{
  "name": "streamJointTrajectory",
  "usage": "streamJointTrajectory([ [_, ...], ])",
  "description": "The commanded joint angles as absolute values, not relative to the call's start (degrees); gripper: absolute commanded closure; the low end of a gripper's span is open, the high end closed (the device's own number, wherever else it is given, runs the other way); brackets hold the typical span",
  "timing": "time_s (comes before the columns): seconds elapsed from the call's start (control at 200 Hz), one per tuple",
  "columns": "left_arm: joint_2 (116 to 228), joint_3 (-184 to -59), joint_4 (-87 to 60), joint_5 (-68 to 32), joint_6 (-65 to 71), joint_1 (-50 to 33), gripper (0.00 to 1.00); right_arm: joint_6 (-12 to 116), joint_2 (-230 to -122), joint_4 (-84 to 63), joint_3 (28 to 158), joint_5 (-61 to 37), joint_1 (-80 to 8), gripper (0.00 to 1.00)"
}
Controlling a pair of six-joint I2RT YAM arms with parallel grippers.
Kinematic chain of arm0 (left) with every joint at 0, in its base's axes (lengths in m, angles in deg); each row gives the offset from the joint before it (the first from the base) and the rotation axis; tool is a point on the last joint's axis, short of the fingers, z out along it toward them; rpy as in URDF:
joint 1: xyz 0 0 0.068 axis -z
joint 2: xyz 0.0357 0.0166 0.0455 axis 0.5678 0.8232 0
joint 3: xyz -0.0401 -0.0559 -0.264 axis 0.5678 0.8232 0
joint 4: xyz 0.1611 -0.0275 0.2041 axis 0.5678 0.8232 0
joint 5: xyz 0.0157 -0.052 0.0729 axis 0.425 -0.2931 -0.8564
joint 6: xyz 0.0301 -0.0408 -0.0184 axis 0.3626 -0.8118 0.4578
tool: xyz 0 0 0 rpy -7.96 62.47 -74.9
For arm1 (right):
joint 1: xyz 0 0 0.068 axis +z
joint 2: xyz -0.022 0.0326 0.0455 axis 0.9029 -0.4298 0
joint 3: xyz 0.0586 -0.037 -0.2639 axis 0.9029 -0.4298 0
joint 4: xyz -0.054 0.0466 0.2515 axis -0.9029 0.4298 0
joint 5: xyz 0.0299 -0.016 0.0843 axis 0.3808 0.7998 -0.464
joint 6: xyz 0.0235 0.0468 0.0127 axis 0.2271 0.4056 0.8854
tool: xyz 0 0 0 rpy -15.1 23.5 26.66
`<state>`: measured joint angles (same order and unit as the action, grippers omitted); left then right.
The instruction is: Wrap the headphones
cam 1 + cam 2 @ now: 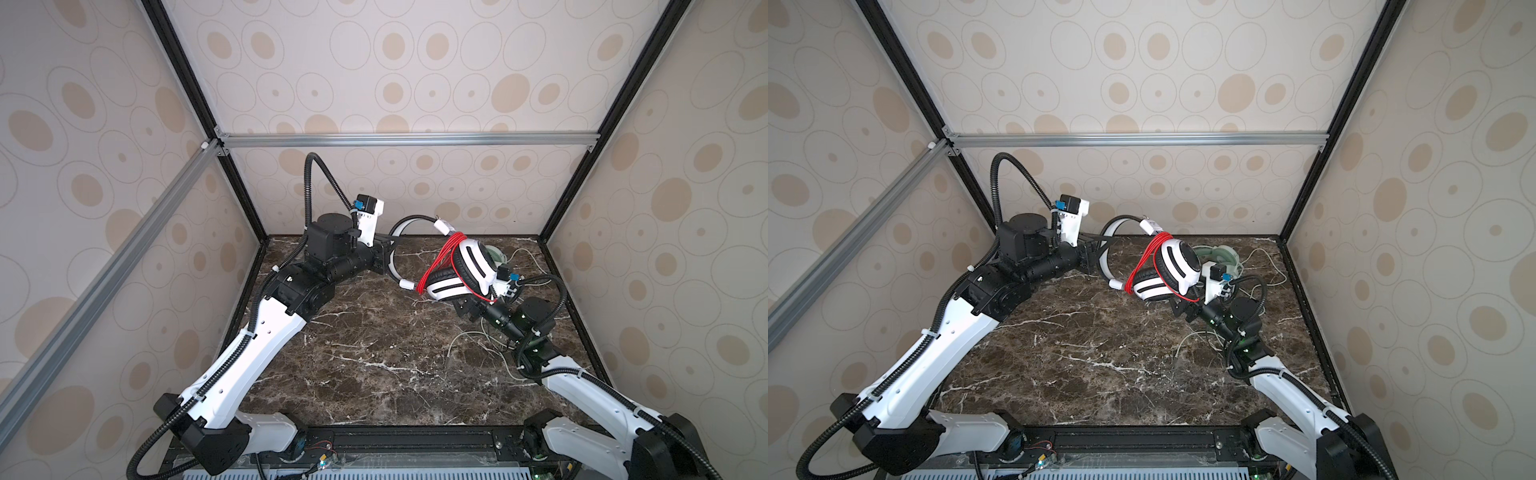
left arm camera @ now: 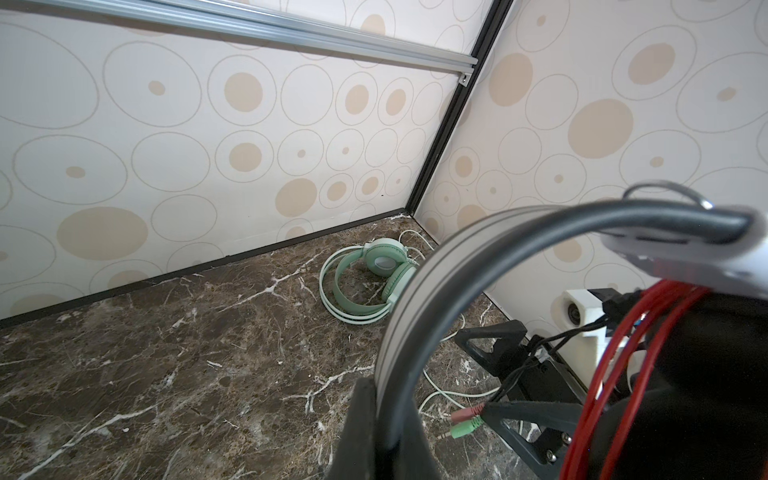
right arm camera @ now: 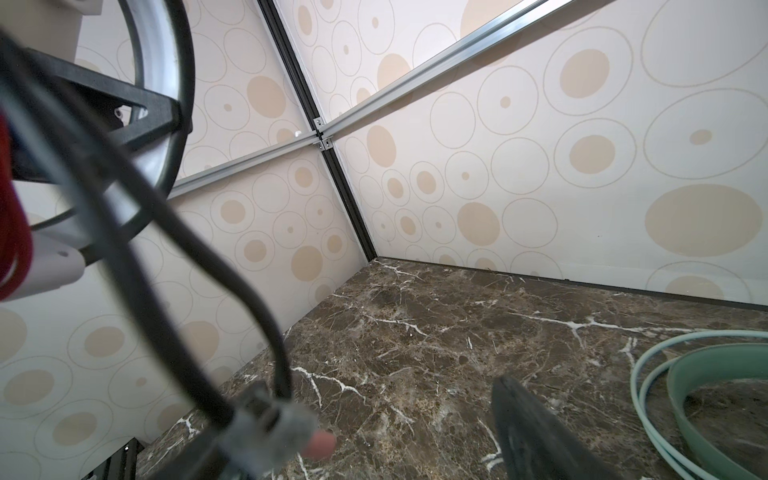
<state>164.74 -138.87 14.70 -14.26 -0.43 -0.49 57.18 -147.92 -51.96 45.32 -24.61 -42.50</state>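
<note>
The left claw (image 1: pixel 388 249) is clamped tight on the headband (image 2: pixel 415 291) of the white headset (image 1: pixel 478 266); the cups (image 1: pixel 1152 286) hang out past its tips, off the table (image 1: pixel 374 353). Just below them the right claw (image 2: pixel 482 374) stands wide apart, gripping nothing — the plugs (image 2: pixel 465 419) lie against one finger. With that end loose, the red cord (image 1: pixel 444 257) could slacken and its loops slide off. The mint headset (image 2: pixel 374 282) lies beyond the right claw, its pale cord (image 1: pixel 469 336) under that arm — likely to snag if the arm swings.
</note>
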Motion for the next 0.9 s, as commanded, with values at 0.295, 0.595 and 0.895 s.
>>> streamJointTrajectory([
  [0.295, 163.55, -140.04, 7.82, -12.41, -3.94, -0.82, 1.0, 59.29, -150.14, -57.0, 46.32, -26.05, -42.75, 0.41],
  [0.595, 163.69, -139.57, 7.16, -11.98, -4.41, -0.83, 1.0, 59.38, -150.27, -57.4, 46.23, -26.81, -42.75, 0.33],
  [0.895, 163.96, -139.4, 6.67, -11.64, -4.74, -0.84, 1.0, 60.6, -151.11, -59.55, 46.19, -28.45, -42.75, 0.52],
])
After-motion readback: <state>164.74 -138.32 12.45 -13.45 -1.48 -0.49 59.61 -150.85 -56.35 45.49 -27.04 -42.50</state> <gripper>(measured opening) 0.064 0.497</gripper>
